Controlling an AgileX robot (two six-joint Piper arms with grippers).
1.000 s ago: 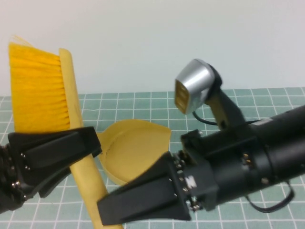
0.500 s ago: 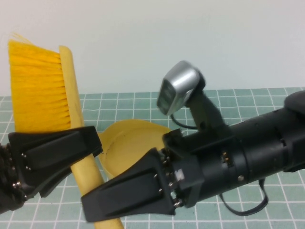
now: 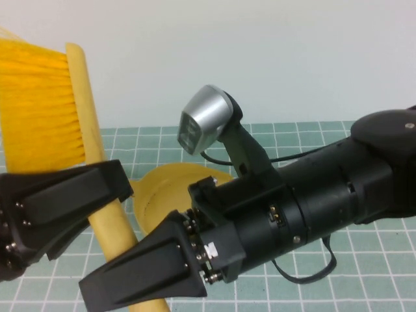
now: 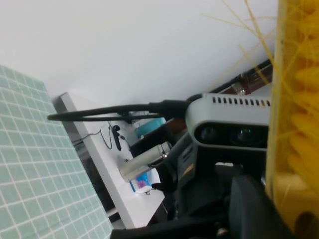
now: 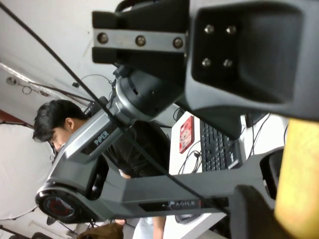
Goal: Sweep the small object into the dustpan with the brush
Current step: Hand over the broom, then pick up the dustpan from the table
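Observation:
My left gripper (image 3: 107, 195) is at the left, raised above the table and opening around the wooden handle of the brush (image 3: 81, 110). The yellow bristles (image 3: 36, 104) point up and to the left, and also show in the left wrist view (image 4: 299, 99). The yellow dustpan (image 3: 162, 195) shows behind my right gripper (image 3: 110, 289), which reaches low toward the front left. A yellow handle (image 5: 304, 174) lies against its finger (image 5: 249, 209), so it is shut on the brush. The small object is out of view.
A green gridded mat (image 3: 383, 273) covers the table, with a white wall behind it. The right arm's silver wrist camera (image 3: 205, 120) stands up in the middle. The two grippers are close together; the left one fills the top of the right wrist view (image 5: 239, 55).
My right arm has moved left across the view, covering more of the dustpan. The dustpan has stayed in place. The brush has moved slightly up and to the left.

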